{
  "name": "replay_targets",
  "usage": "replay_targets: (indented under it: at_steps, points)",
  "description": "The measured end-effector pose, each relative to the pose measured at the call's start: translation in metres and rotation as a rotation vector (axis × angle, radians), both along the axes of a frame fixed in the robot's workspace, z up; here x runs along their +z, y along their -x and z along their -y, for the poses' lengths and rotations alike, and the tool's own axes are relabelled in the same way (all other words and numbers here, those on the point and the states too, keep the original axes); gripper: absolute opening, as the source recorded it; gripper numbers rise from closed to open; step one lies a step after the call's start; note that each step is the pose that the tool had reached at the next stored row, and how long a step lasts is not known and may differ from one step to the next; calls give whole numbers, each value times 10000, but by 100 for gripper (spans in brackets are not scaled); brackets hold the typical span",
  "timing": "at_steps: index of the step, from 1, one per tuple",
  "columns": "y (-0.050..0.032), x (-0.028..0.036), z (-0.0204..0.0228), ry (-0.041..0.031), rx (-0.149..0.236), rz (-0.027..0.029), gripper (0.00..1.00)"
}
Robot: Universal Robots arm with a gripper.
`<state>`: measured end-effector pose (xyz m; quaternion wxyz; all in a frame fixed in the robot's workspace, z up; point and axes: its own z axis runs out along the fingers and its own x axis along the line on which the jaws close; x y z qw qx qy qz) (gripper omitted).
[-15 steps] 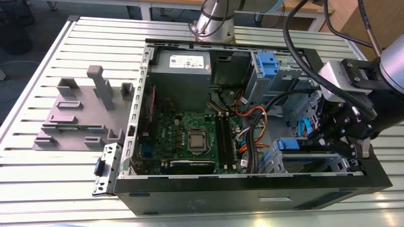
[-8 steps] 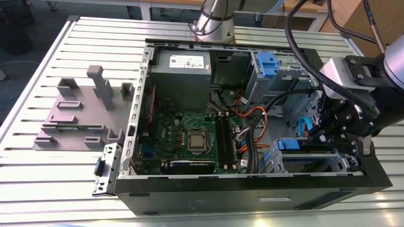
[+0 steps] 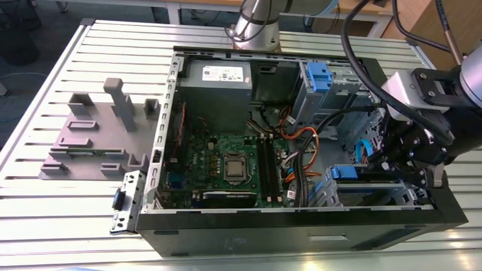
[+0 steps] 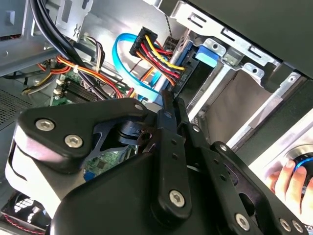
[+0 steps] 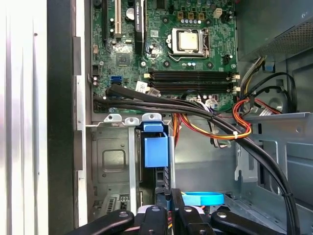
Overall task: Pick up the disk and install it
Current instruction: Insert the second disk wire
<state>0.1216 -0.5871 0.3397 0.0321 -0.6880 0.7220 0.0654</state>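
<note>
- The open computer case (image 3: 301, 226) lies on its side on a slatted metal table (image 3: 68, 226), with the motherboard (image 3: 226, 164) facing up at its middle.
- The disk (image 3: 350, 172) sits on edge in the lower drive bay, at about 4 o'clock from the motherboard in the exterior view. Its blue caddy end points toward the board.
- In the first wrist view the disk (image 5: 156, 149) shows as a blue tab between the bay's grey metal walls, with a dark narrow edge running back from it toward the gripper (image 5: 171, 213).
- In the second wrist view the blue tab (image 4: 206, 53) lies just beyond the fingertips (image 4: 168, 100).
- The gripper (image 3: 395, 169) hangs at 3 o'clock of the disk in the exterior view, low inside the case, just beside the disk's rear end.
- Its two black fingers are pressed together in both wrist views. Whether they touch the disk cannot be told.
- A bundle of red, yellow and orange wires (image 4: 154, 49) and a flat blue cable (image 4: 119, 58) hang near the bay.
- A second blue bracket (image 3: 320, 76) sits on the upper bay at 1 o'clock from the motherboard.
- A grey slotted holder (image 3: 98, 135) stands on the table at 9 o'clock, right beside the case.
- A person's hand (image 4: 288, 183) rests on a round object outside the case, in the second wrist view.
</note>
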Motion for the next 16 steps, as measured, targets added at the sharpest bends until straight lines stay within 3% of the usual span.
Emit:
replay_targets:
  at_steps: [16]
  points:
    - [-18, -27, 16, 1, 0, -11, 16]
